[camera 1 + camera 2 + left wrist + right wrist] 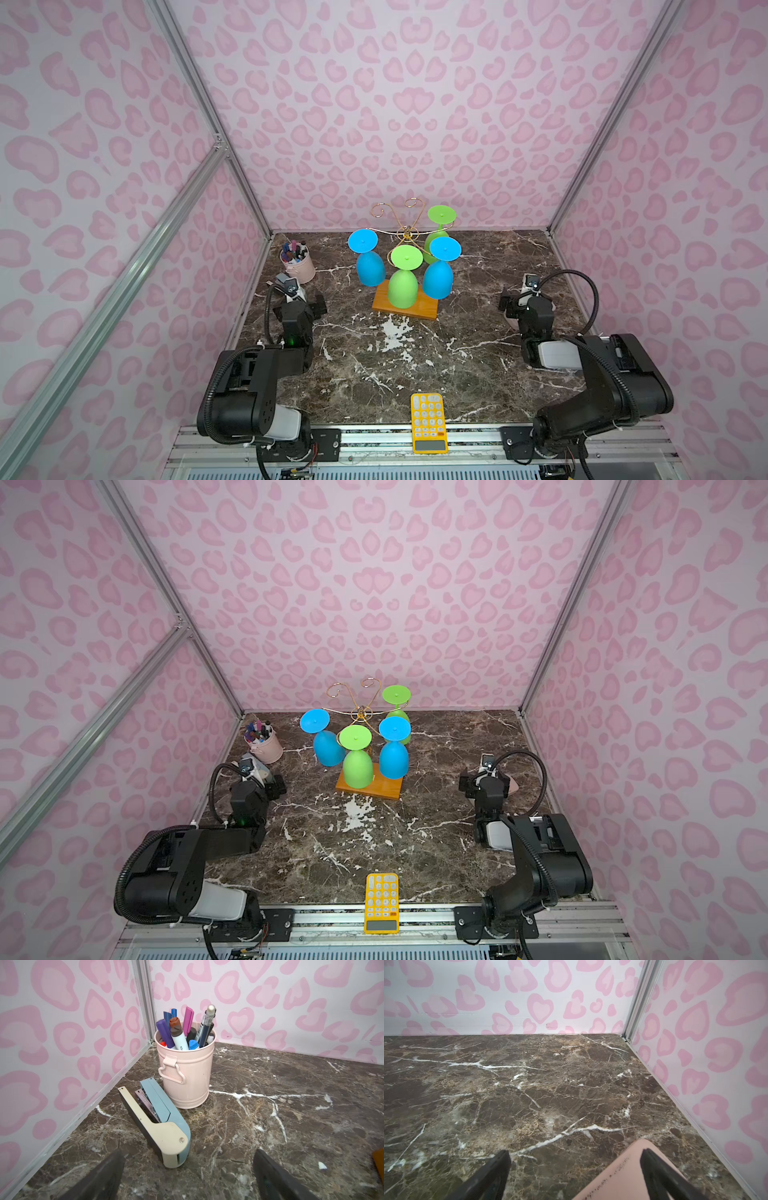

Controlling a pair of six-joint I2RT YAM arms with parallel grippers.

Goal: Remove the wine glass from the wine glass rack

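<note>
Not yet begun: wide-open, empty left gripper (pixel 190 1153) and right gripper (pixel 576 1153) flank the gold-wire, wooden-based wine glass rack (pixel 424 309); next, probably reach its nearest hanging green plastic wine glass (pixel 403 289).

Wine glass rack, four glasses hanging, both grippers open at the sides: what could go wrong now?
1. The front green glass hangs between two blue glasses; open jaws could knock a neighbour off.
2. The wine glass rack is thin wire on a small base; a sideways pull may tip it.
3. The left gripper sits by a stapler and pen bucket; swinging out could sweep them.
</note>
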